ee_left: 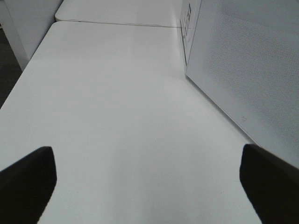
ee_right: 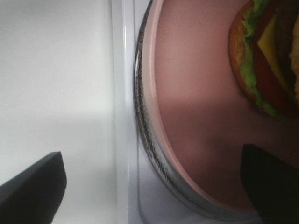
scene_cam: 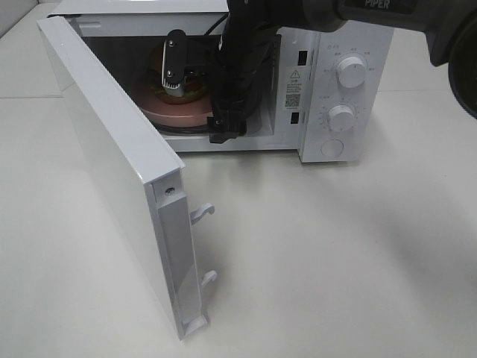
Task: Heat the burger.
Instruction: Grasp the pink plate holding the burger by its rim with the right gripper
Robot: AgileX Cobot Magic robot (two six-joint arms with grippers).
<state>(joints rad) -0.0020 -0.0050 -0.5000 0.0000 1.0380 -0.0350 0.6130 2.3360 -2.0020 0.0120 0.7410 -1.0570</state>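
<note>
The burger (scene_cam: pixel 192 89) lies on a pink plate (scene_cam: pixel 168 110) inside the open white microwave (scene_cam: pixel 373 112). My right gripper (scene_cam: pixel 201 97) reaches into the cavity. It is open, with one finger over the plate beside the burger and the other outside the plate's near right edge. In the right wrist view the burger (ee_right: pixel 268 56) shows bun, lettuce, tomato and cheese on the plate (ee_right: pixel 196 116), and the open right gripper (ee_right: pixel 152 186) straddles the plate's rim and holds nothing. My left gripper (ee_left: pixel 148 186) is open and empty over bare table and is out of the exterior view.
The microwave door (scene_cam: pixel 112 156) stands wide open, swung toward the front left, latch hooks showing. A glass turntable (ee_right: pixel 145 126) sits under the plate. Control knobs (scene_cam: pixel 350 71) are on the right panel. The microwave's open door is close beside the left gripper.
</note>
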